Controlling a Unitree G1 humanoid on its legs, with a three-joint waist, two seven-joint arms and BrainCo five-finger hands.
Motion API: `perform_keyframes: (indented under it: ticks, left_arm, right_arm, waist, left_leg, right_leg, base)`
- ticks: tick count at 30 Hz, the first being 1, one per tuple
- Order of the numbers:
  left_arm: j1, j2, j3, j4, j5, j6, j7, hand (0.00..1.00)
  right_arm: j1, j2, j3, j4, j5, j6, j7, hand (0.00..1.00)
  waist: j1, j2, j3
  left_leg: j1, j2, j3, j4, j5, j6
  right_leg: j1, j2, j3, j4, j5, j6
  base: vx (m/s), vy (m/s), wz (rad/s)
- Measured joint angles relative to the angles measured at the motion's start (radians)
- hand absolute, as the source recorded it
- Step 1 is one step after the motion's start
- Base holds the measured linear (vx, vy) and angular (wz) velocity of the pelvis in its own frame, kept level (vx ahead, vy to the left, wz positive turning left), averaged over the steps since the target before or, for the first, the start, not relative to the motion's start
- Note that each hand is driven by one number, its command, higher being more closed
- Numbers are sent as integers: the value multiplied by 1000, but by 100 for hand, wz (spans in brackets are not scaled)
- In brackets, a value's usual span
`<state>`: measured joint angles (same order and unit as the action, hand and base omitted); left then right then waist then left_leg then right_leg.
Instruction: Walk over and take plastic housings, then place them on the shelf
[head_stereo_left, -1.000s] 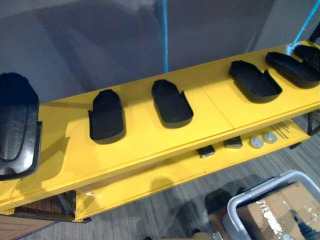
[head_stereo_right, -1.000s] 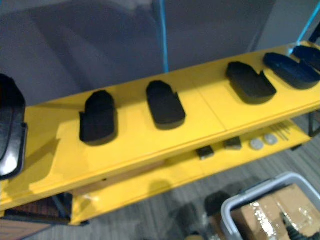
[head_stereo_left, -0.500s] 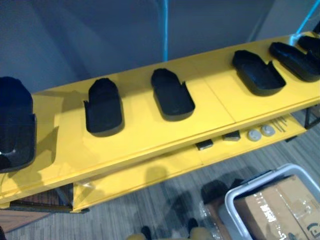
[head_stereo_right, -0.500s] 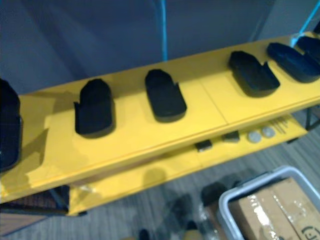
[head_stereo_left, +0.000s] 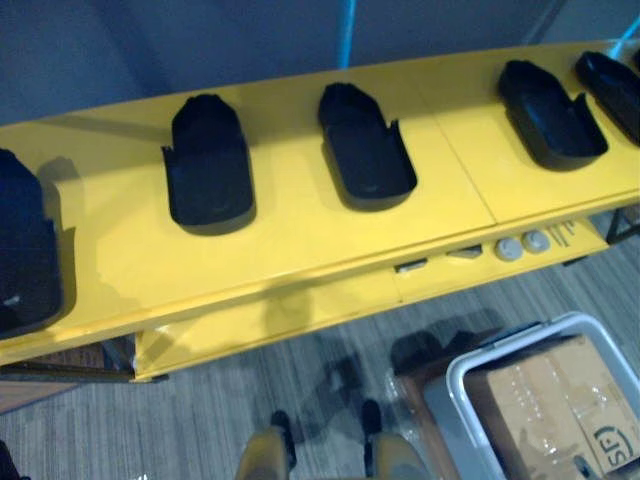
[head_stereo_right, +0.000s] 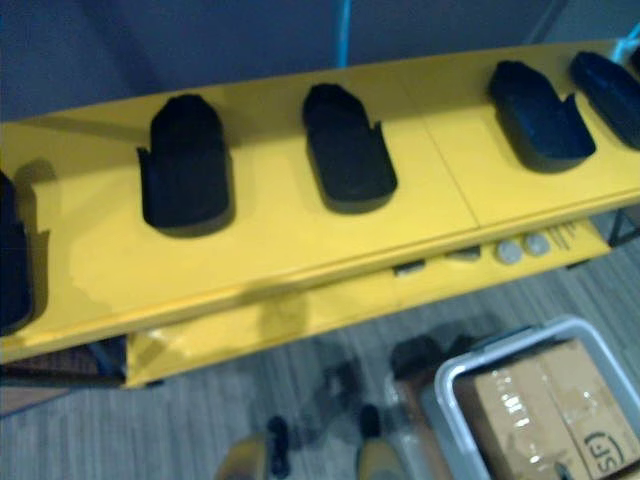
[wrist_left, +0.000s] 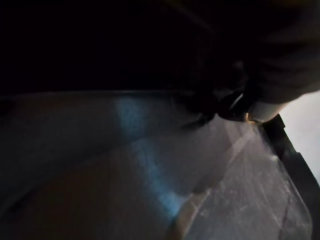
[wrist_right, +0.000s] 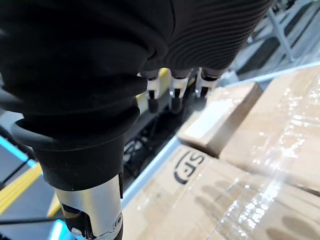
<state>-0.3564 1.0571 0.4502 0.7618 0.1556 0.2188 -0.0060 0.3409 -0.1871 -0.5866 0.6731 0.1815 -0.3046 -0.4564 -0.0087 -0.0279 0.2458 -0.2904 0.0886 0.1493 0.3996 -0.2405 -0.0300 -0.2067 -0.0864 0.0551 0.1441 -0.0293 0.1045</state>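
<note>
- We see five black housings (head_stereo_left: 207, 165) lying in a row along the top of the yellow shelf (head_stereo_left: 290, 240), none touching another (the two at the shelf's right end lie closest together).
- The middle housing (head_stereo_left: 367, 150) lies hollow side up near the shelf's centre, and the end housing (head_stereo_left: 25, 250) is held by the left hand just over the shelf's left end, partly cut off by the edge of the view.
- On the shelf's lower tier (head_stereo_left: 300, 310), toward its right end, two small round discs (head_stereo_left: 522, 245) sit side by side, with two small dark blocks (head_stereo_left: 410, 266) just beside them.
- On the floor in front of the shelf's right end stands a grey bin (head_stereo_left: 520, 340) holding film-wrapped cardboard boxes (head_stereo_left: 560, 410).
- The right robot hand (wrist_right: 172, 92) hangs above those boxes, clear of the shelf, its fingers loose and holding nothing.
- The left robot hand (wrist_left: 280, 70) shows as a dark shape in its own wrist view, and it holds the end housing.
</note>
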Motion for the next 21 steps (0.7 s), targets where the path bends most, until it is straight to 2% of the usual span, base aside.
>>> perform_keyframes:
  ticks: [4, 8, 11, 14, 21]
  left_arm:
    - [-33, -1, -2, -56, 0, -3, 58, 100]
    - [-78, -2, -21, -78, 0, -42, 109, 100]
    - [-113, -5, -41, -90, 0, -50, 124, 100]
    - [-131, -5, -69, -107, 0, -50, 154, 100]
    - [-181, -11, -110, -111, 1, -20, 148, 100]
  right_arm:
    - [-2, -7, 0, -32, 1, 0, 2, 0]
    - [-2, -34, 0, -39, 1, -1, 23, 0]
    - [-3, -51, 0, -68, 1, -2, 40, 0]
    - [-5, -68, 0, -77, 1, -4, 48, 0]
    - [-13, -94, 0, -79, -4, -4, 69, 0]
  waist:
    - [1, -1, 32]
    - [-3, -2, 46]
    - [-1, -1, 57]
    - [-2, 0, 57]
    - [-8, 2, 70]
  left_leg:
    - [-27, 7, 0, 15, 0, 0]
    - [-46, 10, 5, 20, 0, -1]
    - [-44, 13, 24, 21, 1, -1]
    - [-43, 14, 43, 11, 1, -1]
    - [-40, 23, 64, 11, 1, -2]
  right_leg:
    - [-20, 4, 1, -1, 8, 3]
    - [-41, 5, 4, 2, 9, 4]
    - [-52, 6, 19, 7, 9, 4]
    - [-72, 7, 33, 21, 9, 5]
    - [-91, 14, 50, 38, 9, 5]
  base:
    - [-30, -3, -3]
    - [12, -1, -3]
    - [22, 7, -13]
    - [26, 3, -18]
    - [-10, -8, -10]
